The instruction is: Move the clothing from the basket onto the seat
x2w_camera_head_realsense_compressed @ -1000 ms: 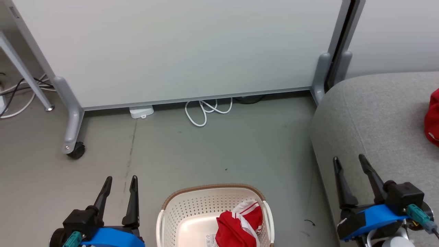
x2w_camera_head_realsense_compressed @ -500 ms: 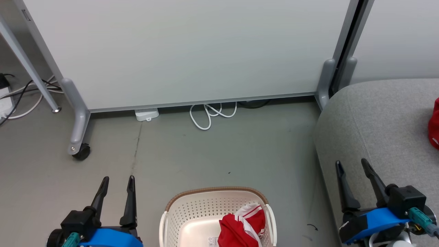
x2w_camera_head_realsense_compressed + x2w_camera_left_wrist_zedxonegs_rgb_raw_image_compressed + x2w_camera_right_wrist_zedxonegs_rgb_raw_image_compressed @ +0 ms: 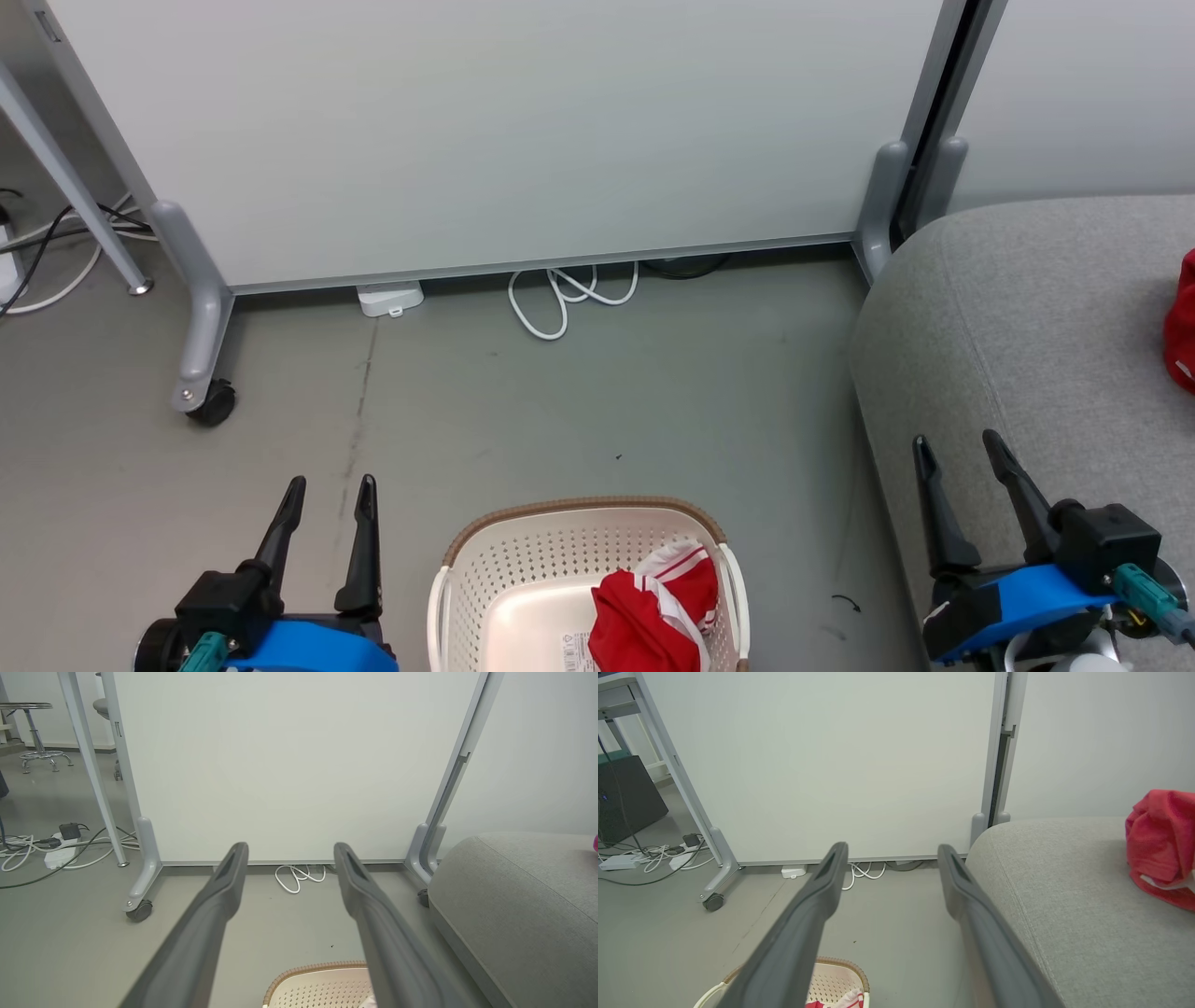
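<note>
A cream basket [image 3: 485, 579] with a brown rim stands on the floor at the bottom centre of the head view. Red and white striped clothing [image 3: 653, 607] lies bunched in its right half. The grey seat [image 3: 1018, 317] fills the right side, and another red garment [image 3: 1181, 327] rests on it at the far right edge. My left gripper [image 3: 330, 485] hangs open over bare floor left of the basket. My right gripper [image 3: 956, 442] is open above the seat's near corner. In the right wrist view the red garment [image 3: 1160, 844] lies on the seat [image 3: 1064, 896].
A white rolling partition [image 3: 485, 131] stands behind the basket, with a caster foot [image 3: 207, 403] at the left. A coiled white cable [image 3: 560, 299] and a white adapter [image 3: 389, 300] lie under it. A table leg [image 3: 70, 196] and more cables sit far left.
The whole head view has shifted slightly between frames, so the camera moved. Both grippers stay open and empty, and the clothing in the basket has not moved.
</note>
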Robot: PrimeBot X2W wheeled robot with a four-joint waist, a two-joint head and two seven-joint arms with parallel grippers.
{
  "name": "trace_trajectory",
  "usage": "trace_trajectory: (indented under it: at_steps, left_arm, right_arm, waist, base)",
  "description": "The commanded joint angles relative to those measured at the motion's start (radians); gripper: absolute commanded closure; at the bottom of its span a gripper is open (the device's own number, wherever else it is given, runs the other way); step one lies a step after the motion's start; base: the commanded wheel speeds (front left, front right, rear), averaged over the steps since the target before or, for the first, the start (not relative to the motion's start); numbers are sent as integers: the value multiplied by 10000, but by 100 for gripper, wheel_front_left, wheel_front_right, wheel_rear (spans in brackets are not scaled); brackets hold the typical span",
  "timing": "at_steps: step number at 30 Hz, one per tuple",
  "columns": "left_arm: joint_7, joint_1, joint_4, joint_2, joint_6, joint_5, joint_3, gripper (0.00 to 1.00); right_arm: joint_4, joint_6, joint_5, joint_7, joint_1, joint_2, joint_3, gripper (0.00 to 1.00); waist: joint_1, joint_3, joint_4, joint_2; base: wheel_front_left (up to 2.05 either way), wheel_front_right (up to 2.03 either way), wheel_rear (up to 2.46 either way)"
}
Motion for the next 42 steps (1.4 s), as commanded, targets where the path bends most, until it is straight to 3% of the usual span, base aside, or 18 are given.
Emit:
trace_trajectory:
  at_steps: [1,11,20,31,42]
  left_arm:
    - [-48,-73,-40,4,-8,18,-32,0]
    - [-48,-404,-49,35,-9,30,-187,0]
    - [-45,-1561,788,7,-9,-67,-764,0]
    - [-41,-3234,2701,98,-9,-460,-1636,0]
    - [108,-4881,5467,159,-9,-1238,-3074,0]
  right_arm:
    - [-15,5,18,-70,85,5,9,0]
    - [-104,5,70,-153,-138,5,82,0]
    - [-525,5,-57,-171,-827,1,641,0]
    - [-810,5,86,-462,-1935,6,1087,0]
    - [-966,5,94,-731,-2531,7,1327,0]
  waist:
    - [0,18,-3,0]
    - [0,397,-107,0]
    - [0,1834,-824,0]
    - [0,4151,-1982,0]
    - [0,5825,-2584,0]
  base:
    - [0,0,0]
    - [0,0,0]
    - [0,0,0]
    - [0,0,0]
    - [0,0,0]
